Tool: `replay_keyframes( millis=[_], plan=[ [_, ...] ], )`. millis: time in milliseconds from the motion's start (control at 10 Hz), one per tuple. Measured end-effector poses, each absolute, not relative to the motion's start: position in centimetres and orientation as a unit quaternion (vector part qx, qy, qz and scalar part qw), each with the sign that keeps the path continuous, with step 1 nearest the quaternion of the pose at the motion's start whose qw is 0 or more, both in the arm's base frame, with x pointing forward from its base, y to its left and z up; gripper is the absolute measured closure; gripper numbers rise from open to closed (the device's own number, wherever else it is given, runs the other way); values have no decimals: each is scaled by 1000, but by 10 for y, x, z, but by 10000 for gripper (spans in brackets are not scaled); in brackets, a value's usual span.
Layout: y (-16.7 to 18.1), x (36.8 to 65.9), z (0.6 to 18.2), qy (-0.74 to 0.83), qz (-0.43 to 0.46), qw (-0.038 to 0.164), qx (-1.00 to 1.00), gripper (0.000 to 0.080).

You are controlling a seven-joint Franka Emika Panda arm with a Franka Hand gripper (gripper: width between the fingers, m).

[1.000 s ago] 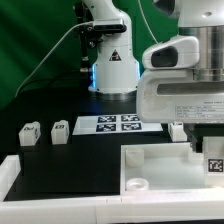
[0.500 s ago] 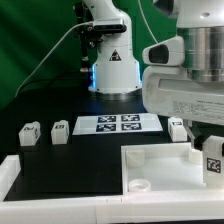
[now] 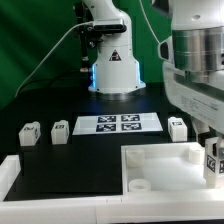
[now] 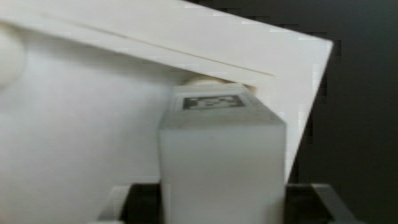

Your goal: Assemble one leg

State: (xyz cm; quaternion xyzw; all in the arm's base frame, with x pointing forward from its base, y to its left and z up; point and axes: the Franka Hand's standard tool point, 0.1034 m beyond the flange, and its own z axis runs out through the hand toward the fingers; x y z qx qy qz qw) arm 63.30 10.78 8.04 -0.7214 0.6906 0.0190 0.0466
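Since the earlier frames the arm has stayed at the exterior view's right and turned, and the wrist housing still fills that upper corner. The tool [image 3: 213,150] sits at the right edge, clamped on a leg [image 3: 213,160]. In the wrist view that leg [image 4: 222,140] stands upright between the fingers, its tagged top just beside the corner of the white slab [image 4: 107,120].

The step in hand looks like twisting the leg into a corner socket of the slab [image 3: 160,165]. Next, the gripper likely opens and turns back for another twist.

Outward on the counter [image 3: 50,100], another leg [image 3: 177,127] stands near the marker board [image 3: 118,123], and two more [image 3: 29,133] [image 3: 60,130] wait well apart on the left.
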Motion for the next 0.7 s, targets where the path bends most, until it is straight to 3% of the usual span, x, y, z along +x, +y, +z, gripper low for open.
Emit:
replay_keyframes(
  millis=[200,700],
  plan=[
    [108,629,81,776,15,60,-627,509],
    [109,627,80,813,14,57,-580,503]
  ],
)
